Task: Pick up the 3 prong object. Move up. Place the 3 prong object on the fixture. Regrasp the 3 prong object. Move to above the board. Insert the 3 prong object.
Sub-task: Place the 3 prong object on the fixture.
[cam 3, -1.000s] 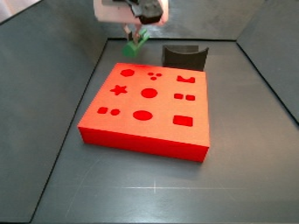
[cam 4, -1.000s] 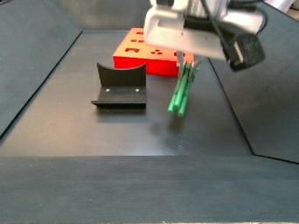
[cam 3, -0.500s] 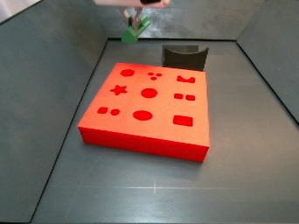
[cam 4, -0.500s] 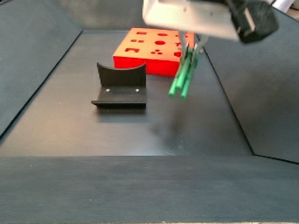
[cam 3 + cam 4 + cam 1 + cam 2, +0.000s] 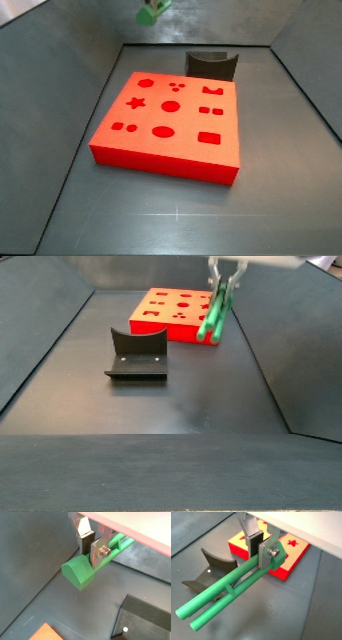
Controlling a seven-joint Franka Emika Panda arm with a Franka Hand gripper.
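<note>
My gripper (image 5: 92,556) is shut on the 3 prong object (image 5: 81,573), a green piece, near its thick end; both wrist views show this (image 5: 259,558). Its long prongs (image 5: 221,597) stick out sideways from the fingers. In a side view the gripper (image 5: 222,270) is at the top edge and the green piece (image 5: 213,314) hangs high above the floor, in front of the red board (image 5: 163,308). In a side view the piece's thick end shows at the top. The dark fixture (image 5: 136,356) stands on the floor, apart from the piece.
The red board (image 5: 167,120) lies in the middle of the dark tray floor, with the fixture (image 5: 211,63) just behind it. Sloping dark walls (image 5: 54,90) ring the floor. The fixture (image 5: 148,619) and the board (image 5: 294,549) also show in the wrist views.
The gripper has risen with the green piece, leaving the top of a side view. Board and fixture have not moved.
</note>
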